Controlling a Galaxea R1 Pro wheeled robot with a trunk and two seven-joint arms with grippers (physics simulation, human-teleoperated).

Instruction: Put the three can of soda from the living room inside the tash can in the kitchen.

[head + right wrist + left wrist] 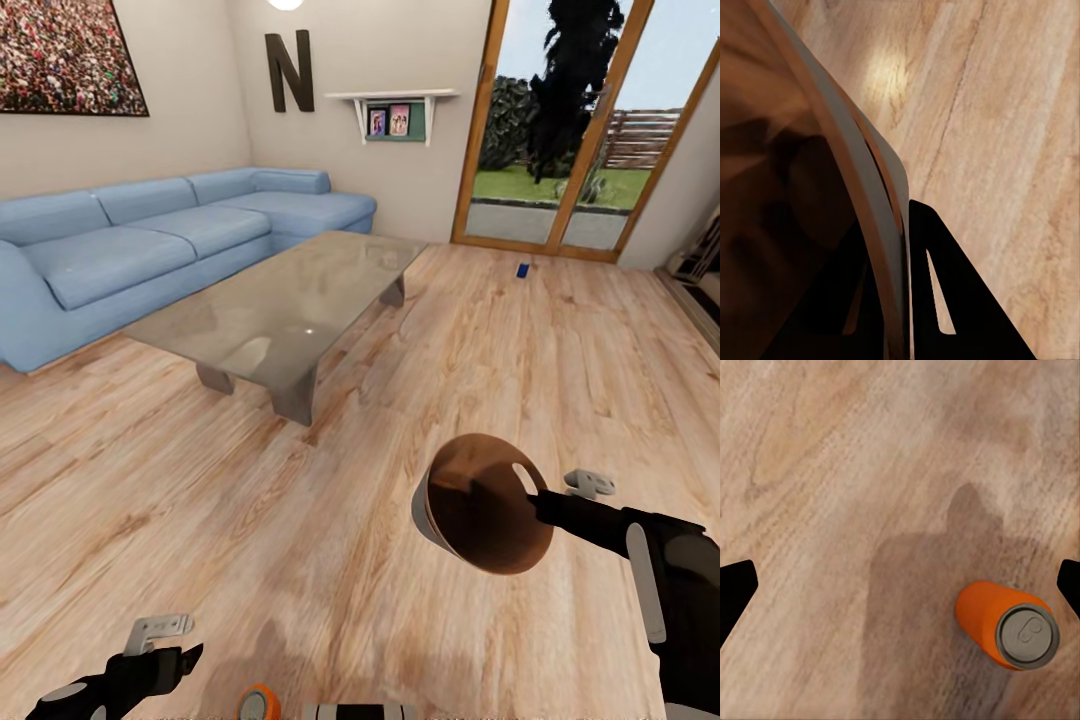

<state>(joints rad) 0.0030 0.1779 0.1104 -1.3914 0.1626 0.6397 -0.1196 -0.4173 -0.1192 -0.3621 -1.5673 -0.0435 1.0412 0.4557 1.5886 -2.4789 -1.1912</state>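
With the trash can (487,517) pinched at its rim by the right end effector (535,503), the spread-open left end effector (170,645) is poised over the orange soda can (1005,626) at its 5 o'clock on the plank floor (300,500), so collection is judged under way and a descent onto that can is called for.

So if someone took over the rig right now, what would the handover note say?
Right gripper: shut on the trash can rim, holding it tipped above the floor.
Left gripper: open, above an upright orange soda can on the floor.
Blue soda can: on the floor near the glass doors.
Done: trash can picked up; no can visible in it.
Left: collect cans, take the trash can to the kitchen.
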